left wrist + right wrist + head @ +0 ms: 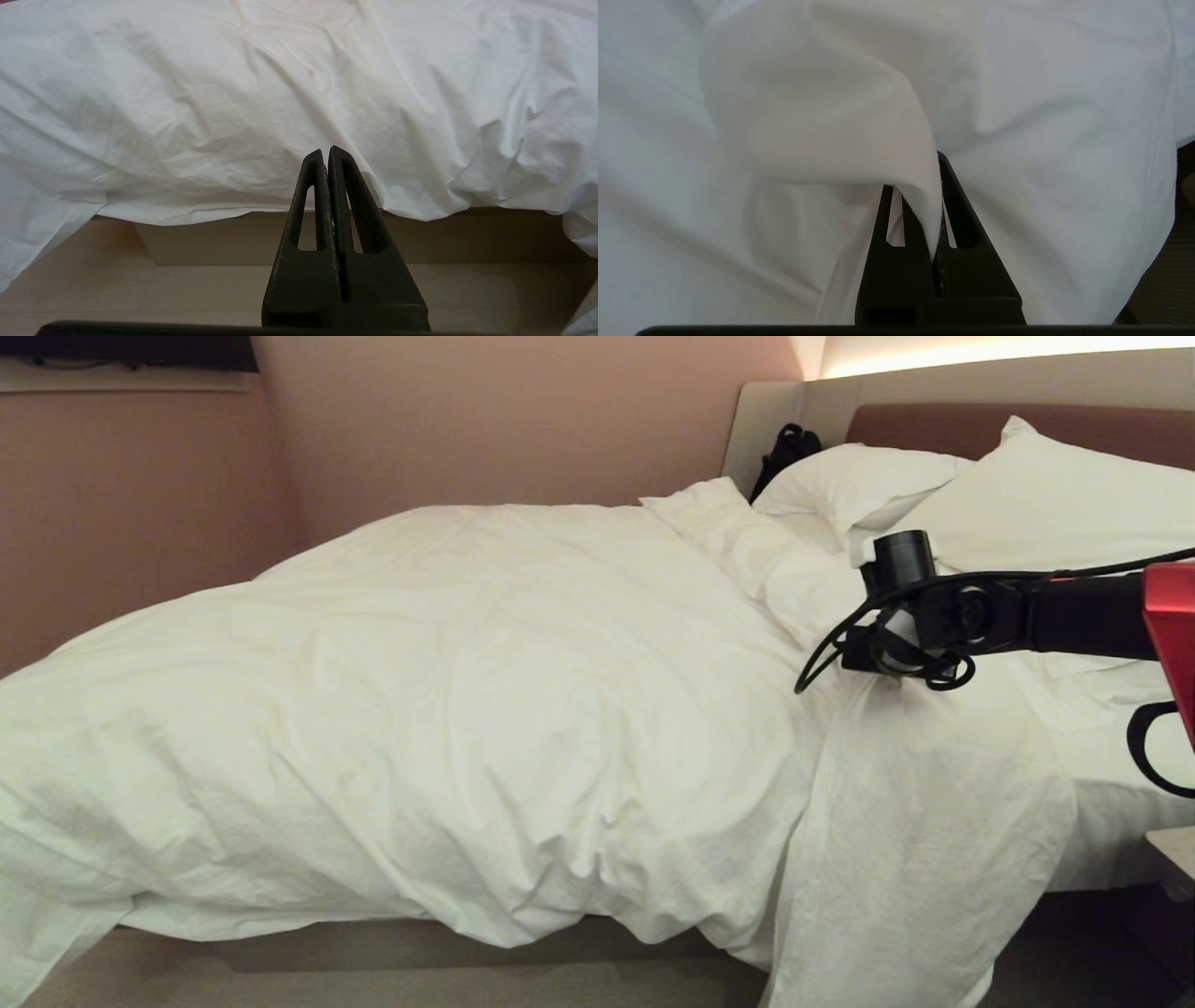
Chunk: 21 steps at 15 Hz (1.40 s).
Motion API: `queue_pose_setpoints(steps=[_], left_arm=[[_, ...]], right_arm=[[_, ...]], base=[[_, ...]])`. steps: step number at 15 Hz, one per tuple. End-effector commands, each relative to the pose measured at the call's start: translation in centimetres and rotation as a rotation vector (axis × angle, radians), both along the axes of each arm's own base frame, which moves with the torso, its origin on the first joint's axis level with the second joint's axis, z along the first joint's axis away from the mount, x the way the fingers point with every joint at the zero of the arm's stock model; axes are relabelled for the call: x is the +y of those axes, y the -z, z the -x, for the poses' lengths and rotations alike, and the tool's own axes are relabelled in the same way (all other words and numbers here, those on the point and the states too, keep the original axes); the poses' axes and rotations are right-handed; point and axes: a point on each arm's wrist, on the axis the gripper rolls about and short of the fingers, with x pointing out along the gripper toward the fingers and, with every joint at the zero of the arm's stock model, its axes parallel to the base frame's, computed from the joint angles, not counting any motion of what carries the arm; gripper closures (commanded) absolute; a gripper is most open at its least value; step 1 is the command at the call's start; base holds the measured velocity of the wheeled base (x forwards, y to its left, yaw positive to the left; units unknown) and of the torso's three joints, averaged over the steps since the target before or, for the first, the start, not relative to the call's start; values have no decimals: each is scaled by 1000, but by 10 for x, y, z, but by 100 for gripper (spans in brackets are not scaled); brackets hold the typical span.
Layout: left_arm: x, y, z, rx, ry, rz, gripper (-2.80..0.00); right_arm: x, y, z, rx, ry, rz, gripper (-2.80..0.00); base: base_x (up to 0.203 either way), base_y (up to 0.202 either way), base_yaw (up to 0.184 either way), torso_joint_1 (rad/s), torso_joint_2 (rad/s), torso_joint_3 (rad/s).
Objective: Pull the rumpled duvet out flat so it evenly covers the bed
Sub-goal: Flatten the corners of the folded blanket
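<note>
The duvet (448,709) lies heaped over the left and middle of the bed (420,943), its thick bulk bunched toward the near edge, where it spills over the grey-beige base in loose folds, while on the right a thinner flap of it hangs down almost to the floor. It does not reach the head end evenly: the two pillows (1008,495) at the far right stand uncovered against the padded headboard (934,420), and a strip of sheeted mattress shows at the right edge. The right gripper (936,205) reaches in from the right, just in front of the pillows, and its jaws are clenched on a fold of the duvet's cover; in the right wrist view the cloth rises in a tented ridge from between the fingers, which suggests the fold is under tension, gripped so that the bunched part can be drawn toward the head of the bed. The grip is on a thin pinch of fabric only, so it may well slip if pulled hard. The left gripper (327,158) hangs low at the near side, pointing at the overhanging edge of the duvet and apart from it, its jaws pressed together on nothing, apparently parked. A dark bag-like object (784,453) sits at the far corner by the headboard. No containers are in sight.
</note>
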Motion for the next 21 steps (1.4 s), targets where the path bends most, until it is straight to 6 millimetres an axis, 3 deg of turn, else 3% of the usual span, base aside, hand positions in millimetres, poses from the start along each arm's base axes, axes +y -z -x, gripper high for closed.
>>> queue_pose_setpoints(steps=[1,3,4,8,14,17,21], left_arm=[[0,0,0,-1,-1,0,0],[0,0,0,0,0,0,0],[0,0,0,0,-1,0,0],[0,0,0,0,0,0,0],[0,0,0,-2,0,0,0],[0,0,0,0,0,0,0],[0,0,0,0,-1,0,0]], right_arm=[[0,2,3,40,-14,-3,0],[0,5,2,60,-16,1,0],[0,5,2,61,-17,1,-280],[5,-14,16,46,-72,-34,-280],[16,-106,94,-64,-446,-271,-280],[-28,-119,99,-99,-403,-289,-280],[-111,-119,97,-121,-314,-351,-280]], base=[[0,0,0,0,0,0],[0,0,0,0,0,0],[0,0,0,0,0,0],[0,0,0,0,0,0],[0,0,0,0,0,0],[0,0,0,0,0,0],[0,0,0,0,0,0]])
